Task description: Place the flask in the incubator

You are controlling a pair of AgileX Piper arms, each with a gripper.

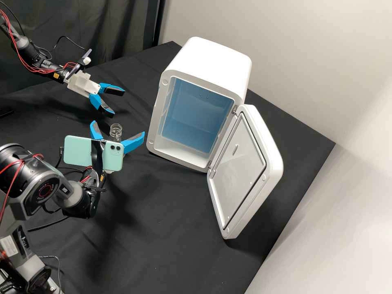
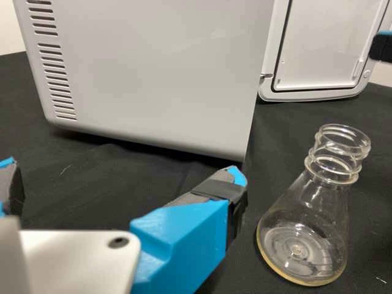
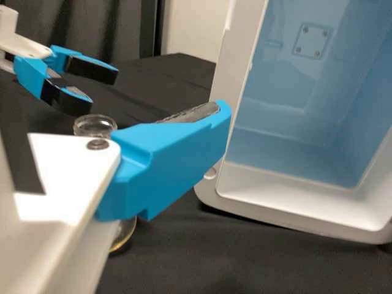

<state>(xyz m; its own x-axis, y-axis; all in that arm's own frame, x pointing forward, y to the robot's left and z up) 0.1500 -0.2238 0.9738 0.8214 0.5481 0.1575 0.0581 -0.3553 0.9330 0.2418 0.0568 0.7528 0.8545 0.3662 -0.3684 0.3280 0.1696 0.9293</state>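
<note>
Clear glass flask (image 2: 306, 236) stands on the black bench (image 1: 163, 232) just beside the white incubator (image 1: 212, 61), whose door hangs open, in front of the spread fingers of the right gripper (image 1: 117, 129), with the left gripper (image 1: 117, 101) released nearby.

High camera looks down across the bench (image 1: 163, 245); wrist cameras sit close behind left claw (image 1: 117, 101) and right claw (image 1: 118, 130), sharing the incubator (image 1: 200, 102).

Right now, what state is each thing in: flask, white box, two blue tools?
Flask: upright on the bench, uncapped, empty.
Incubator: door swung open, chamber empty.
Left tool: open, holding nothing.
Right tool: open, fingers still short of the flask.
</note>
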